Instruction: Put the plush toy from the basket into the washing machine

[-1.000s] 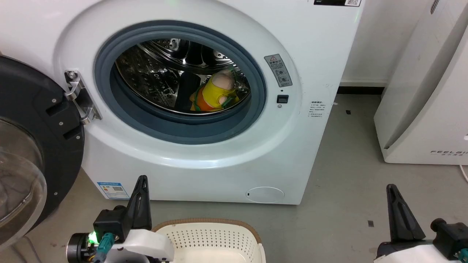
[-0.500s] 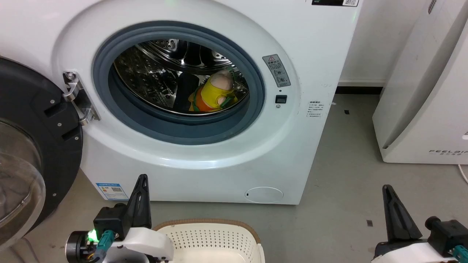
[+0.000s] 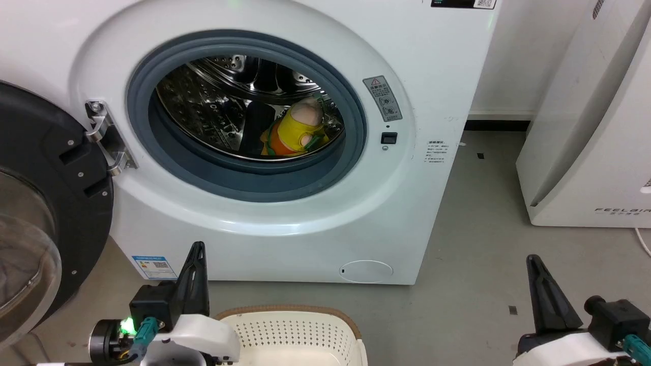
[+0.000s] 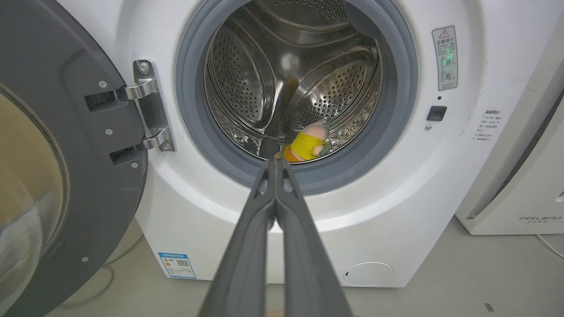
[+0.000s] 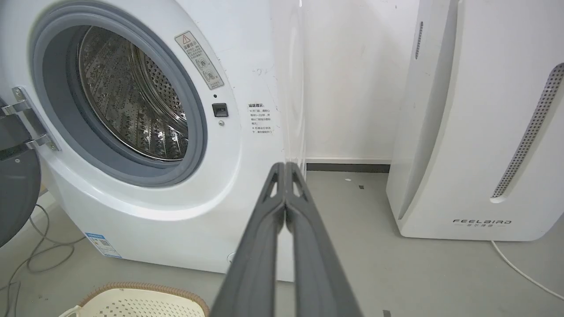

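Observation:
The plush toy (image 3: 295, 131), yellow, orange and pink-beige, lies inside the steel drum of the washing machine (image 3: 442, 76), low and right of centre; the left wrist view also has the plush toy (image 4: 308, 145) behind the grey seal. The round glass door (image 3: 35, 213) hangs open at the left. The cream basket (image 3: 290, 333) with its brown rim stands on the floor in front of the washing machine (image 5: 246, 66), and its visible part holds nothing. My left gripper (image 3: 196, 249) is shut and empty beside the basket's left. My right gripper (image 3: 533, 262) is shut and empty at the lower right.
A white slanted appliance marked FEELBIRD (image 3: 595, 127) stands to the right of the washer, with grey floor (image 3: 478, 264) between them. A white cable (image 5: 520, 270) trails from it. Grey cables (image 5: 31, 255) lie on the floor under the open door.
The whole head view has drifted slightly left, so the camera moved. The right gripper sits a little further left in the picture. The toy has not moved in the drum.

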